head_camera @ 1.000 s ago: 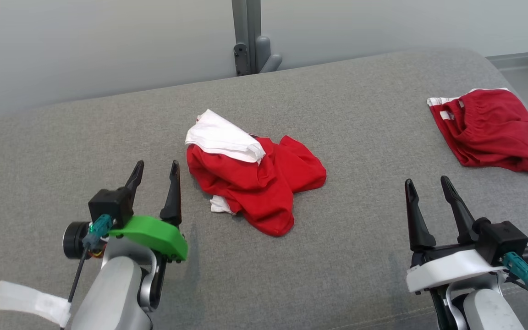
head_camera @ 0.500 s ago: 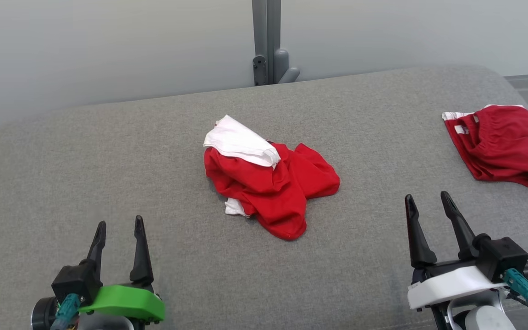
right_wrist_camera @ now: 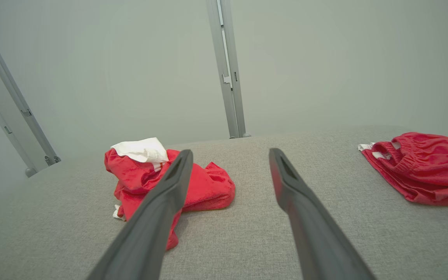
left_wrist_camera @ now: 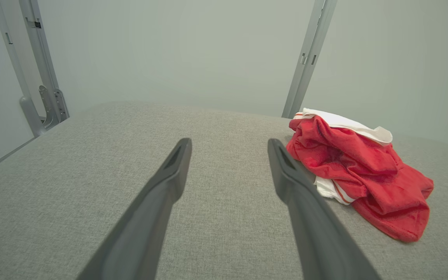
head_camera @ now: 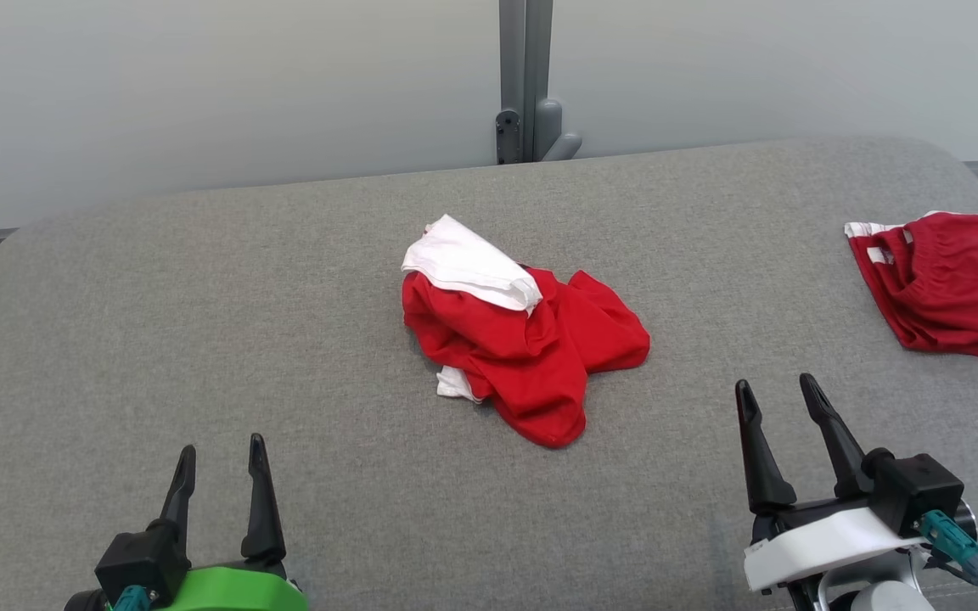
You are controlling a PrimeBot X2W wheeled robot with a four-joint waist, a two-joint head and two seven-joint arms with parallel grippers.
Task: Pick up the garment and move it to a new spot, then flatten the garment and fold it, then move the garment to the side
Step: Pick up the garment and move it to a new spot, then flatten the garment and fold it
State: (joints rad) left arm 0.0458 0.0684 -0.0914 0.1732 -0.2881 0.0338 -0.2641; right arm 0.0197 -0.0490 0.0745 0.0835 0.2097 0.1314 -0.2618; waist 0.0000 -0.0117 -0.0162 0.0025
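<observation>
The garment (head_camera: 531, 339) is a crumpled red heap with a white part on top, lying in the middle of the grey padded surface (head_camera: 200, 297). My left gripper (head_camera: 222, 445) is open and empty, low at the near left, well short of the heap. In the left wrist view the garment (left_wrist_camera: 364, 171) lies right of my left gripper (left_wrist_camera: 228, 142). My right gripper (head_camera: 775, 382) is open and empty, near right of the heap and apart from it. Its wrist view has the garment (right_wrist_camera: 130, 175) behind the left finger of the right gripper (right_wrist_camera: 228, 151).
A second red garment (head_camera: 956, 288) with white trim lies at the surface's far right edge, also in the right wrist view (right_wrist_camera: 422, 171). A grey metal post (head_camera: 527, 85) stands against the pale wall behind. Bare grey fabric surrounds the central heap.
The head camera has shifted, so the whole scene sits further right. My left gripper has drawn back from beside the garment to the near left. Both grippers stay open.
</observation>
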